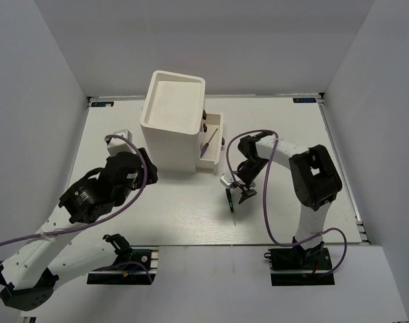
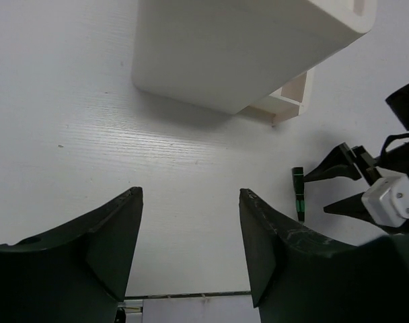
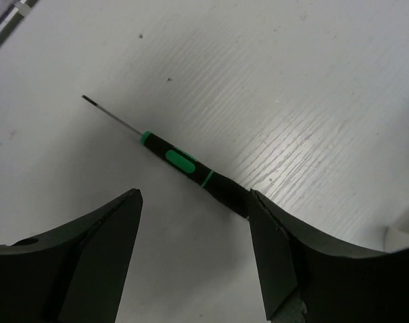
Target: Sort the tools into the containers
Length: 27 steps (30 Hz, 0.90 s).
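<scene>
Your right tool [image 3: 193, 195] hangs low over the middle of the counter [image 1: 305, 134], a touch toward the near edge, fingers spread wide and pinching nothing. Down between them lies a black screwdriver [image 3: 181, 160] with green bands, flat on the counter, its thin shaft pointing at the near edge. The butt of the handle slips behind one finger, and you can't tell whether they touch.

Over on your left, the left tool [image 2: 190, 195] is spread as well and empty, hovering above bare counter just off the near-left side of the white cabinet [image 1: 167, 145]. That cabinet stands upright by the far edge, left of centre. A drawer [image 1: 220, 153] stands open at its right side, and a thin screwdriver [image 1: 208, 143] lies inside it.
</scene>
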Available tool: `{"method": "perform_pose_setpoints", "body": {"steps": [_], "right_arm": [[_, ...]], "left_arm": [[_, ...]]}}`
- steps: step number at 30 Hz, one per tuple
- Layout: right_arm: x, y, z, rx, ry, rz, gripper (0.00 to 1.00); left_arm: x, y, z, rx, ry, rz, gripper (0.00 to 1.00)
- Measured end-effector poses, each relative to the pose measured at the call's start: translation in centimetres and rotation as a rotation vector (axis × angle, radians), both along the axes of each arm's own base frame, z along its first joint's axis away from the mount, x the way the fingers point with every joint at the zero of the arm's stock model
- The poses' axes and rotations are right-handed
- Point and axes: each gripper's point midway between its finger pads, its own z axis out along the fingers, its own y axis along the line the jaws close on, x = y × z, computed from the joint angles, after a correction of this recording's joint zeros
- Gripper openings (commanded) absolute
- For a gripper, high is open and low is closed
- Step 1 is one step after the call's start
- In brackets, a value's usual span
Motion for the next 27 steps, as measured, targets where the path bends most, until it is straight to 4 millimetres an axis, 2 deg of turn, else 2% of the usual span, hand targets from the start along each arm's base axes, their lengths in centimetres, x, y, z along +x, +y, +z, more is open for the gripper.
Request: {"method": "perform_pose_setpoints", "body": {"steps": [8,14,17,18,22,24,25,27], "right_arm": [[1.4,2.8,-2.4,0.033,-0.147,0.091,0.69],[1.4,2.8,-3.1,0.015,-0.15,0.107,0.64],[1.1,2.5,-3.2,-0.004,-0.143,0.113,0.47],[0.9,2.3,-3.3,-0.014,-0.138,0.119,0.33],[0.0,1.6,-3.5,-0.046,-0.109,0.131,0.13],[-0.1,1.5,-3.4,-0.052,-0.106,0.131,0.08],[-0.1,1.4,-3.5,-0.054,-0.107,0.132,0.02],[-0.1,1.1,-3.4,-0.063,-0.114,0.133,0.0]], "left_arm": [[-0.1,-0.1,-0.4,-0.028,0.002,0.008,0.7],[-0.3,-0.3,-1.6,-0.023,0.029,0.002,0.7],[-0.3,-0.4,-1.8,-0.029,0.034,0.003,0.7],[-0.4,-0.4,-1.9,-0.033,0.035,0.004,0.7],[-0.5,-0.5,-2.1,-0.046,0.037,0.006,0.7],[-0.6,-0.4,-2.5,-0.049,0.041,0.007,0.7],[-0.6,-0.5,-2.7,-0.052,0.043,0.006,0.7],[-0.6,-0.6,-3.1,-0.053,0.049,0.005,0.7]]}}
